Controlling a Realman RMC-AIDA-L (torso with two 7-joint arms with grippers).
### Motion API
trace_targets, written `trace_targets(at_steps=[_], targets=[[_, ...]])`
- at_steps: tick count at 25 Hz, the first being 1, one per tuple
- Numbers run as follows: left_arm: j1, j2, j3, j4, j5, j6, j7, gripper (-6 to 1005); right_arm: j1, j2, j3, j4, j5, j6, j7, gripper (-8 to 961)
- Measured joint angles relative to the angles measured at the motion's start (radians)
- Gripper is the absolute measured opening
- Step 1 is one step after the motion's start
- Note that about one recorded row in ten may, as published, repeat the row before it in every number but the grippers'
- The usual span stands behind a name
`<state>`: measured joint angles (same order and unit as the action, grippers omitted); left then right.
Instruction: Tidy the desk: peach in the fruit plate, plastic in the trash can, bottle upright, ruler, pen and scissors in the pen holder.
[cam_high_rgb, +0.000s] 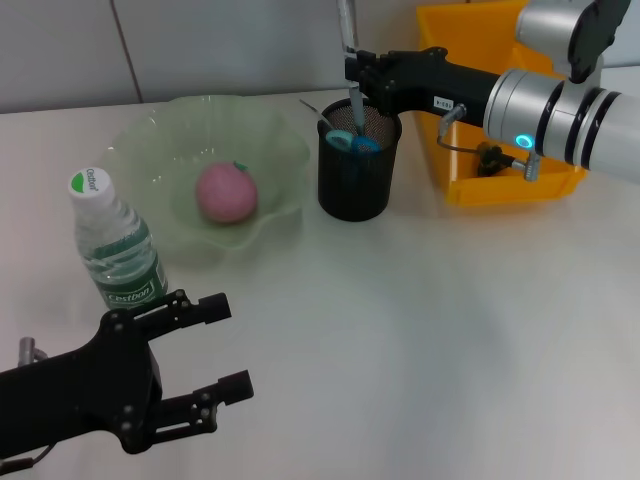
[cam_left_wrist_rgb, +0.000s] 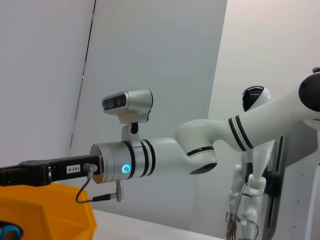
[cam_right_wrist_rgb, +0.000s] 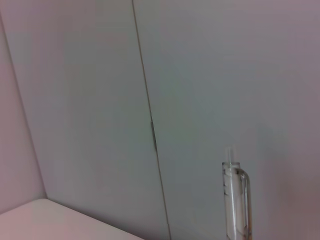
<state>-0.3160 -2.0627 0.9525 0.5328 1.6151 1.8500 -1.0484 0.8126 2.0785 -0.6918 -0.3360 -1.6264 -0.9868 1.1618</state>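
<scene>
Right now the right gripper (cam_high_rgb: 352, 75) sits just above the black mesh pen holder (cam_high_rgb: 358, 170), clenched on a clear pen (cam_high_rgb: 349, 60) that stands upright with its lower end dipping into the holder's mouth. Same pen (cam_right_wrist_rgb: 236, 200) shows in the right wrist view, its clear barrel against a plain wall. Blue scissor handles (cam_high_rgb: 352, 142) already poke out of the holder, with a thin grey stick next to them, can't tell if that's the ruler.

Peach (cam_high_rgb: 226, 193) lies in the middle of the pale green fruit plate (cam_high_rgb: 150, 150), which sits just left of the holder. Water bottle (cam_high_rgb: 115, 243) stands upright near the plate's front-left edge, white cap on top.

Yellow bin (cam_high_rgb: 500, 185) sits behind and to the right of the holder, partly covered by the right arm; a small dark item lies inside, too unclear to name. The bin's corner (cam_left_wrist_rgb: 55, 215) also shows in the left wrist view, under the right arm.

Left gripper (cam_high_rgb: 225, 345) hangs low at the near left of the white desk (cam_high_rgb: 450, 330), fingers spread and holding nothing, just in front of the bottle and not touching it.
</scene>
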Motion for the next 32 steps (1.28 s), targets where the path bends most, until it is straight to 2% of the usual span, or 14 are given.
trace_targets(at_steps=[12,18,24,29,32], targets=[[0.011,0.0,0.001,-0.002,0.001,0.017,-0.001,783,-0.002,0.001,-0.015,0.015,-0.001,0.001,0.003,140],[0.013,0.001,0.0,-0.002,0.001,0.023,-0.001,783,-0.006,0.002,-0.015,0.014,-0.001,0.001,0.008,343],[0.012,0.001,0.0,-0.002,0.002,0.023,0.002,783,-0.013,0.001,-0.002,0.006,0.005,-0.007,0.041,503],[0.012,0.001,0.003,-0.002,0.003,0.022,0.007,783,-0.049,0.002,-0.005,-0.041,0.009,-0.069,0.111,621],[0.012,0.001,0.004,-0.006,0.003,0.02,0.008,783,-0.091,0.002,-0.009,-0.077,0.013,-0.173,0.136,688]])
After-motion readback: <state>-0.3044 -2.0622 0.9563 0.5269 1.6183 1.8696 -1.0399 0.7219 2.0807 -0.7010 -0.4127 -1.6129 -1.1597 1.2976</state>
